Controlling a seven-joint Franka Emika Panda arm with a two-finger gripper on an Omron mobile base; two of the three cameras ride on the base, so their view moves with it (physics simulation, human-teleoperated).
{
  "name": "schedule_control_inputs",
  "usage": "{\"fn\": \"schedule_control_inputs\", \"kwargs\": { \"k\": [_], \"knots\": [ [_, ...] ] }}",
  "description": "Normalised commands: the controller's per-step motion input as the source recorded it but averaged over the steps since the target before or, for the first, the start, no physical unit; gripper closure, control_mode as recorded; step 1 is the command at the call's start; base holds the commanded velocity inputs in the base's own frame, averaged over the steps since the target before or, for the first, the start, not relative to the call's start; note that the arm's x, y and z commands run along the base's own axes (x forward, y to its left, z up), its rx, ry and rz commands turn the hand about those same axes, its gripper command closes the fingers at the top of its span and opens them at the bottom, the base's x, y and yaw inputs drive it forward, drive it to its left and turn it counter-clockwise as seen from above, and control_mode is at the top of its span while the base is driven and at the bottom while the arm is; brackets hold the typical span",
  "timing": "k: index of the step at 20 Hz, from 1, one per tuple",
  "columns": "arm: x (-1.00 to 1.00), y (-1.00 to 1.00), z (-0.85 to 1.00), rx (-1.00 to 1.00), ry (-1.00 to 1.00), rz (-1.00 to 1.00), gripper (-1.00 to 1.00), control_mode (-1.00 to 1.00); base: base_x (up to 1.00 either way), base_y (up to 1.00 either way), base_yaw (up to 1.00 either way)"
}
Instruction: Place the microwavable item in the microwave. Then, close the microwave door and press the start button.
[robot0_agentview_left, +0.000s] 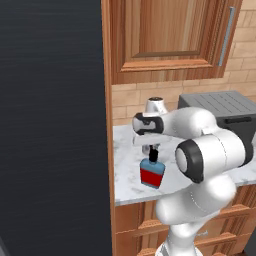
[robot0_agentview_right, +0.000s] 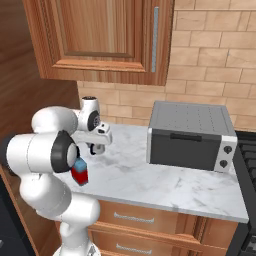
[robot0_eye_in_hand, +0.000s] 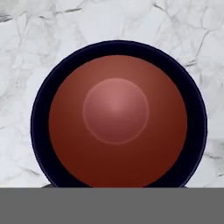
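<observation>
Hand view looked straight down into the cup (robot0_eye_in_hand: 117, 114) on the marble counter (robot0_eye_in_hand: 26, 52); jaw state could not be told.

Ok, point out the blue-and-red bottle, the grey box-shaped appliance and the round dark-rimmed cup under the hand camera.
blue-and-red bottle (robot0_agentview_left: 152, 175): left base view, on its red lower body.
grey box-shaped appliance (robot0_agentview_right: 186, 145): right base view, on its dark front door.
cup (robot0_eye_in_hand: 117, 113): hand view, on the reddish inside seen from above.
</observation>
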Motion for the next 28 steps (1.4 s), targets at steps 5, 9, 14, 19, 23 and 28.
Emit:
{"fn": "schedule_control_inputs", "kwargs": {
  "k": [5,9,14,19,23,28],
  "knots": [
    [0.00,-0.01,0.38,0.00,-0.06,0.00,1.00,-1.00,0.00,0.00,0.00],
    [-0.01,-0.10,0.35,0.00,-0.07,-0.01,1.00,-1.00,0.00,0.00,0.00],
    [-0.11,-0.10,0.43,0.00,-0.03,-0.01,1.00,-1.00,0.00,0.00,0.00],
    [-0.34,-0.16,0.52,0.00,-0.03,-0.02,1.00,-1.00,0.00,0.00,0.00],
    [-0.75,-0.15,0.41,0.00,-0.08,-0.03,1.00,-1.00,0.00,0.00,0.00],
    [-0.75,-0.17,0.81,0.00,-0.10,-0.03,1.00,-1.00,0.00,0.00,0.00]
  ]
}}
